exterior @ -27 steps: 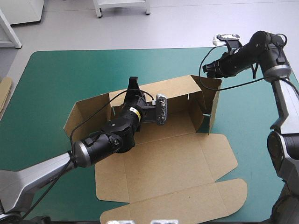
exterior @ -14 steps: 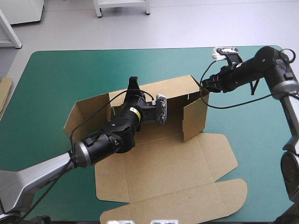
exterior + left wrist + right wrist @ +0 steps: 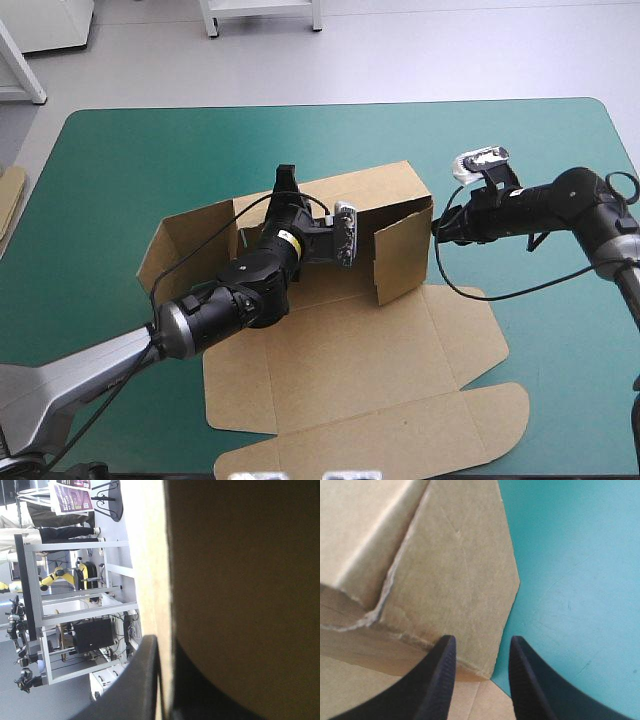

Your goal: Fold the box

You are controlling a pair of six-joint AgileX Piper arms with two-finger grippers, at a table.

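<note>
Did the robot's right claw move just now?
Yes. The right gripper has come nearer, away from the far edge of the table, and the box flap has swung inward with it.

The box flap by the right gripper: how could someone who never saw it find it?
Find the teal-green table, then the brown box lying on its middle with its far wall raised. At that wall's right end, just ahead of the right gripper, the flap stands upright. It alone angles inward over the box floor; the left end flap splays outward.
</note>
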